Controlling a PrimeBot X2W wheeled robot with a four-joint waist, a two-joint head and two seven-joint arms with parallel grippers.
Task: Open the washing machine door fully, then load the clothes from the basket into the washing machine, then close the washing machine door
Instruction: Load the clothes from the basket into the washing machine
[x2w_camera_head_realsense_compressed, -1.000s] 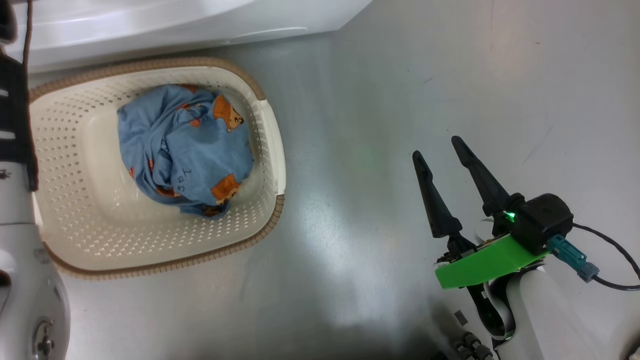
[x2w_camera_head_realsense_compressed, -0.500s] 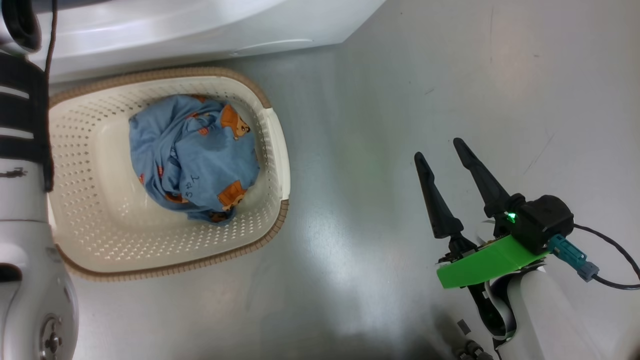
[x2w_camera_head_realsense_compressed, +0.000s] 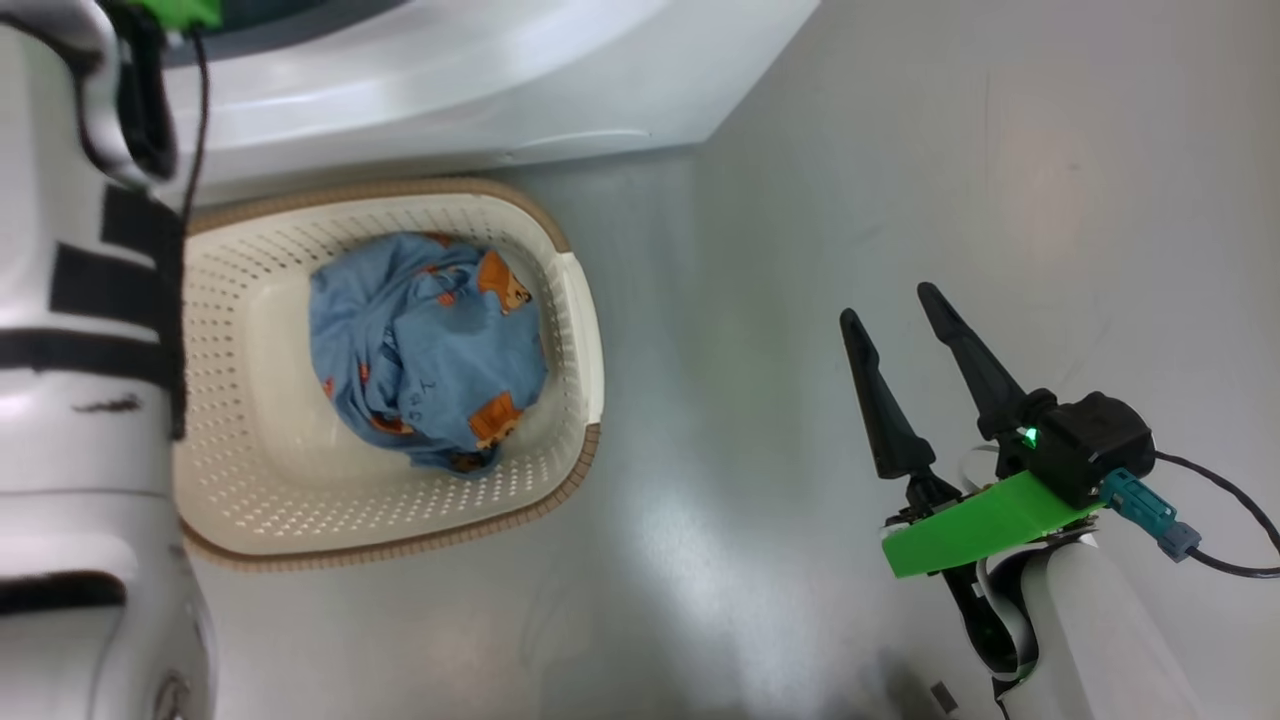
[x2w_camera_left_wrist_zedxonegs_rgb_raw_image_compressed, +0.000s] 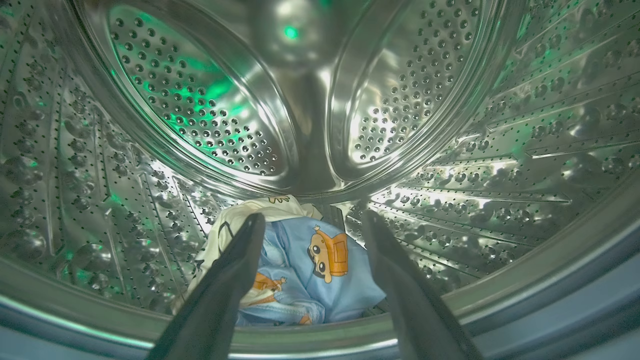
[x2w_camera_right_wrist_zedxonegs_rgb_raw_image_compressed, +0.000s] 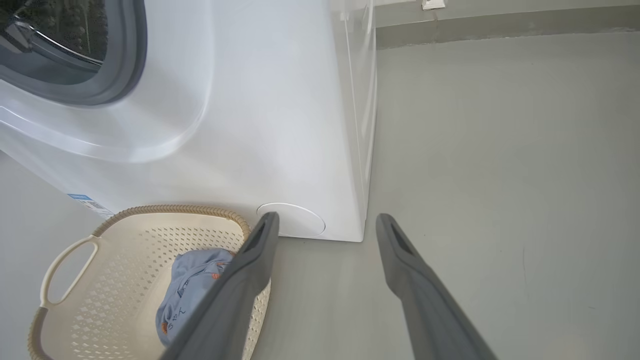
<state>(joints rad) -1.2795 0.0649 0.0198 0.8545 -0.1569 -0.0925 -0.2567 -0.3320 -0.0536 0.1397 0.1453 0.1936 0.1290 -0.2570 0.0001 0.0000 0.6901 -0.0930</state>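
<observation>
Left gripper (x2w_camera_left_wrist_zedxonegs_rgb_raw_image_compressed: 314, 217): fingers apart, empty, inside drum (x2w_camera_left_wrist_zedxonegs_rgb_raw_image_compressed: 200, 100).
Right gripper (x2w_camera_head_realsense_compressed: 889, 303): fingers apart, empty, lower right, over floor (x2w_camera_head_realsense_compressed: 760, 200).
Clothes (x2w_camera_left_wrist_zedxonegs_rgb_raw_image_compressed: 320, 270): some at drum bottom; blue piece (x2w_camera_head_realsense_compressed: 430, 350) in basket (x2w_camera_head_realsense_compressed: 588, 330).

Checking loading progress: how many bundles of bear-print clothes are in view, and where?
2: one blue bundle in the basket, one blue-and-cream bundle inside the washing machine drum. More pieces may be hidden within each.

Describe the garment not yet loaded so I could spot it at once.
Find the white washing machine; a cream perforated basket with a brown rim stands on the floor before it. The crumpled blue bear-print cloth inside is it; similar printed pieces lie in the steel drum instead.
</observation>
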